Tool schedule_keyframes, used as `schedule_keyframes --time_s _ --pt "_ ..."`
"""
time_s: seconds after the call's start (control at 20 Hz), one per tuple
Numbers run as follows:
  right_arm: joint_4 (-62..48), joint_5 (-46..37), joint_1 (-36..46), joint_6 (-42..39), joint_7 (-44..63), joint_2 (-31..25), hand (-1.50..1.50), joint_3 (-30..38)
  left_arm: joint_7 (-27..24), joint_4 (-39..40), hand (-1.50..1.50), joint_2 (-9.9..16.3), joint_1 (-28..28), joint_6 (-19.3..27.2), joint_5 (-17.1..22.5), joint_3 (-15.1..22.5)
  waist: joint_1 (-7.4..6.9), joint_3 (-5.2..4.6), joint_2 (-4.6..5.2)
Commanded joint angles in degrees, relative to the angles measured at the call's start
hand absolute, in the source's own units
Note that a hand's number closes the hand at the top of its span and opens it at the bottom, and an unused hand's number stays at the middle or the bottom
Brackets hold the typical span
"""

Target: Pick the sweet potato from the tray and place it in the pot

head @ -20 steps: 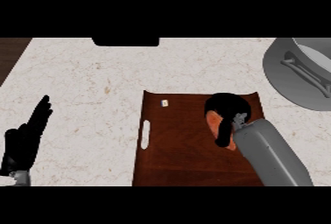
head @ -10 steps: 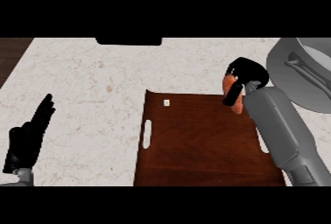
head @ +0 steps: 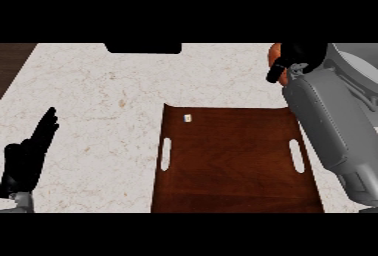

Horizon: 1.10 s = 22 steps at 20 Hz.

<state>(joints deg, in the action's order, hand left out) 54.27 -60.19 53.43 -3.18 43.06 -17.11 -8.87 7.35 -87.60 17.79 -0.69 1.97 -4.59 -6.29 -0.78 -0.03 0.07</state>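
Note:
My right hand (head: 299, 56) is curled round the orange sweet potato (head: 275, 52), of which only a sliver shows at the hand's left side. It is held up at the far right, just left of the grey pot (head: 358, 62), whose rim shows behind my forearm. The brown wooden tray (head: 232, 160) lies in the middle of the counter with nothing on it but a small white tag (head: 187, 118). Resting at the lower left edge is my left hand (head: 29, 155), open with its fingers pointing up.
A dark object (head: 142, 48) sits at the counter's far edge, top centre. The tray has two white slot handles (head: 165, 154), one on each side. My right forearm (head: 332, 135) lies just right of the tray's right edge. Dark wood shows beyond the counter's far left corner.
My right hand lifted the sweet potato off the tray and carried it up and to the right, toward the pot. The left hand stayed where it was.

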Motion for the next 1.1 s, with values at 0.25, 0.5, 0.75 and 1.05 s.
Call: schedule_keyframes --time_s 0.25,0.5,0.75,1.05 --pt "1.8 -1.7 3.6 11.8 1.2 -2.9 1.50 6.9 -1.7 -1.5 0.00 -0.8 -2.9 -0.4 -0.3 -0.3 -0.07 0.04 -0.02" --pt "-1.6 -0.1 4.2 16.3 -4.7 -6.9 1.50 11.6 -4.5 0.8 0.00 -0.9 -3.9 -0.5 -1.4 -0.9 -0.19 0.03 0.14" --pt "-8.0 2.7 6.6 18.8 -12.7 -11.4 1.50 16.2 -3.1 2.4 0.00 -2.7 -0.7 0.3 -1.8 -0.3 -0.03 0.02 0.20" --pt "-20.0 6.2 10.3 18.7 -23.4 -19.3 1.50 21.7 1.1 -1.7 0.00 -1.4 0.5 -0.6 -1.8 -0.5 -0.76 0.07 0.39"
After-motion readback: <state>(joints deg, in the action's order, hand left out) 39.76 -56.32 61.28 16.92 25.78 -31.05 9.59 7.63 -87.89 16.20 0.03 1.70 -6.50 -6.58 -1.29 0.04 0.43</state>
